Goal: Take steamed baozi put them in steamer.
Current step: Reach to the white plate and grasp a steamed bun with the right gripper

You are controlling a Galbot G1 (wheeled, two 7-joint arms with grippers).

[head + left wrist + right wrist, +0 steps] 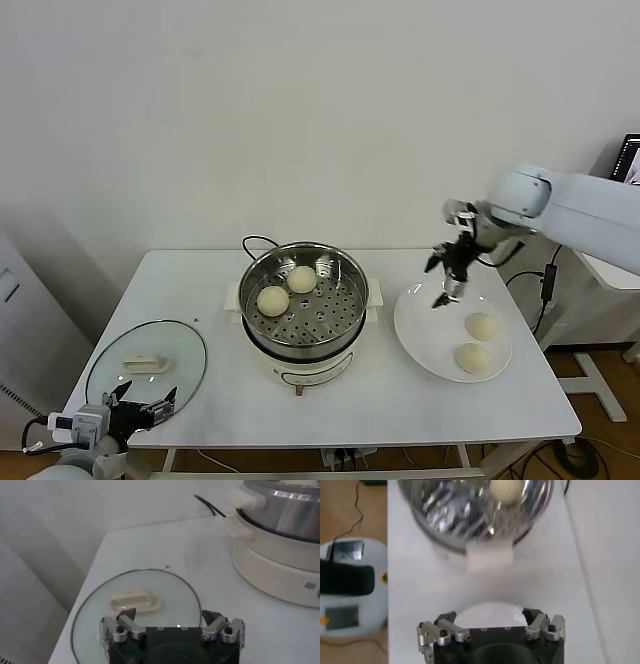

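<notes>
The shiny steamer (325, 318) stands mid-table on its white base, with two steamed baozi (273, 300) (302, 279) on its perforated floor. Two more baozi (482, 326) (472, 357) lie on a white plate (420, 320) to the right. My right gripper (438, 284) hangs open and empty above the plate's far left part, apart from the buns. In the right wrist view its jaws (489, 615) stand wide over the plate's edge (480, 621), with the steamer (445, 515) and one baozi (506, 487) beyond. My left gripper (140, 405) rests open at the front left.
A round glass lid (145, 362) with a cream handle (146, 363) lies flat at the table's front left, under the left gripper (167, 615). A black cord (250, 243) runs behind the steamer. The table's edge is close on the right of the plate.
</notes>
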